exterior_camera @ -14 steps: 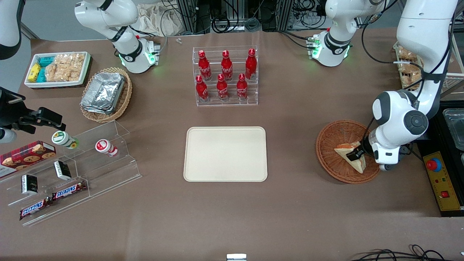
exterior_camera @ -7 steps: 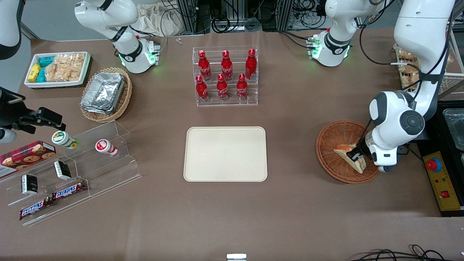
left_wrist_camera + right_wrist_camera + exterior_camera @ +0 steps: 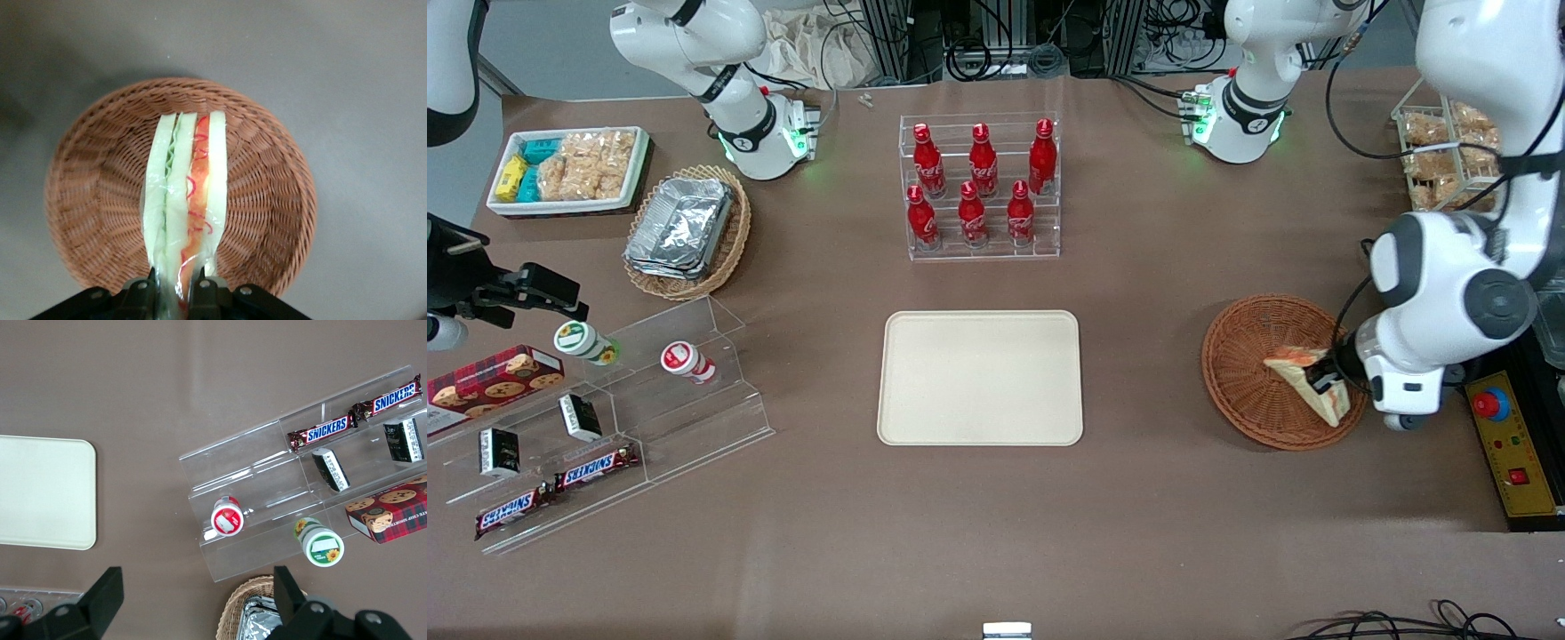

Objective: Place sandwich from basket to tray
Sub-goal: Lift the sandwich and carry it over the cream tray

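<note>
While over basket [image 3: 1249, 369], sandwich [image 3: 1303, 378] in gripper [image 3: 1327, 384].

1. Clear acrylic tiered rack [image 3: 983, 187] holding six red bottles [image 3: 971, 213], upright, in two rows
2. Tan wicker basket [image 3: 729, 253] with stacked foil containers [image 3: 680, 227]
3. White bin [image 3: 569, 169] of snack packets
4. Clear stepped stand [image 3: 694, 418]: two Snickers bars [image 3: 596, 467], two small cups standing upright, cookie box [image 3: 489, 378]
5. Wire rack of snack bags [image 3: 1440, 160], toward the working arm's end of the worktop
</note>
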`<state>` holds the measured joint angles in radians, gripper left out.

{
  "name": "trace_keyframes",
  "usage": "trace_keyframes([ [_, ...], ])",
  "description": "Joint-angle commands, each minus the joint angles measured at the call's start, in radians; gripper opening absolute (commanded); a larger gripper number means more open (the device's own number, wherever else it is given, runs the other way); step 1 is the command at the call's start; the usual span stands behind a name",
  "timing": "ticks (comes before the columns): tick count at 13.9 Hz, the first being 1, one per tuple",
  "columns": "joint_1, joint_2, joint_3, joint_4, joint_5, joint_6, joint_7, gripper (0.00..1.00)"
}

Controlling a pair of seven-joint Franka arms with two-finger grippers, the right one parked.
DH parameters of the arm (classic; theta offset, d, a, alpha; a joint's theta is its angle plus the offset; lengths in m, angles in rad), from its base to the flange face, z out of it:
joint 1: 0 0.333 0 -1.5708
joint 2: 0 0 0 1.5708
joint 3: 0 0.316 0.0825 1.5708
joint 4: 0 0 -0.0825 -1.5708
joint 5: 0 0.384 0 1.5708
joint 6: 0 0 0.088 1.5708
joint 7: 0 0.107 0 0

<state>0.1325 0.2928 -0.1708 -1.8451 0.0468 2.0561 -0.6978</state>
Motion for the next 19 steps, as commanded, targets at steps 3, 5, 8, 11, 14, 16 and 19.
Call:
trace_keyframes([
  [3,-0.011,0.003,-0.053,0.361,-0.002,-0.379,0.382,0.00],
  [5,-0.011,0.012,-0.117,0.463,-0.007,-0.444,0.431,0.00],
  [8,-0.011,0.022,-0.225,0.477,-0.054,-0.447,0.338,0.00],
  [11,-0.046,0.078,-0.321,0.466,-0.059,-0.447,0.209,0.00],
  [14,-0.126,0.167,-0.322,0.466,-0.067,-0.398,0.167,0.00],
  [16,-0.193,0.247,-0.322,0.466,-0.058,-0.303,0.156,0.00],
  [19,-0.272,0.357,-0.319,0.465,-0.035,-0.188,0.115,0.00],
])
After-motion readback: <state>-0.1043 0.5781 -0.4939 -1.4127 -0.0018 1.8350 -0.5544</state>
